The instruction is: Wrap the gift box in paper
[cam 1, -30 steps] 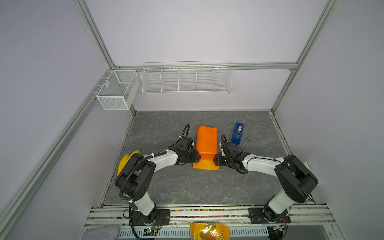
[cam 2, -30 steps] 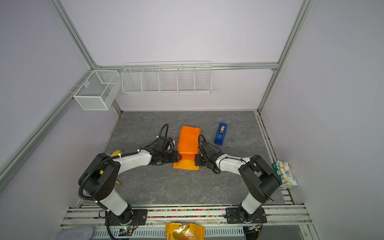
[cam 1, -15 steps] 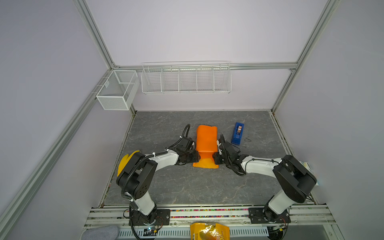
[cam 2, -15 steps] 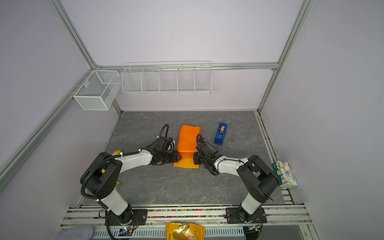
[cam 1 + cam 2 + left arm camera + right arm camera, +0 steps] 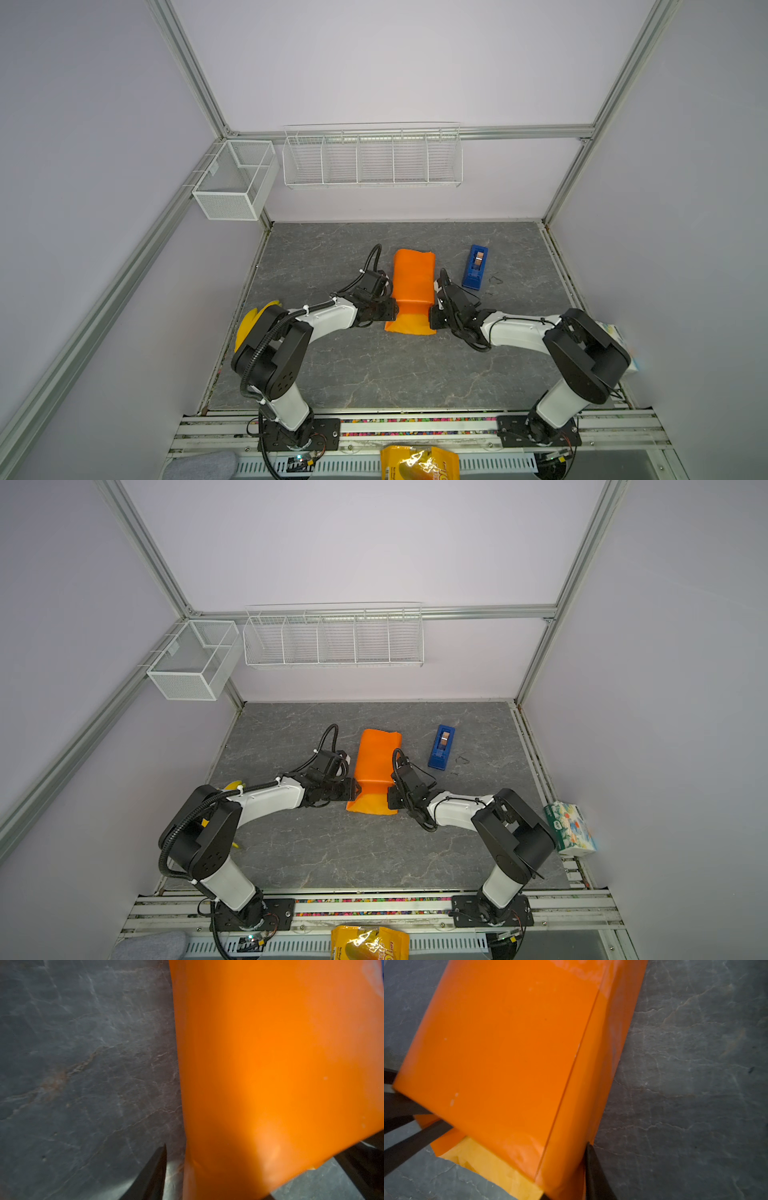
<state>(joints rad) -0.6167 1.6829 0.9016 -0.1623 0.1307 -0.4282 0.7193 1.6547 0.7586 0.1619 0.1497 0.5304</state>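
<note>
The gift box was hidden inside the paper [image 5: 413, 282], a folded orange sleeve lying mid-tabletop [image 5: 374, 374]. The left end effector [image 5: 392, 311] straddled the sleeve's near left corner with jaws apart (neither touching it), probably to steady it. The right end effector [image 5: 431, 319] had its fingers [image 5: 591, 1172] close together on the right side fold, apparently pinching it to crease the open near flap. Bare tabletop lay around the sleeve, and the tape dispenser [image 5: 475, 267] stood near its right edge.
</note>
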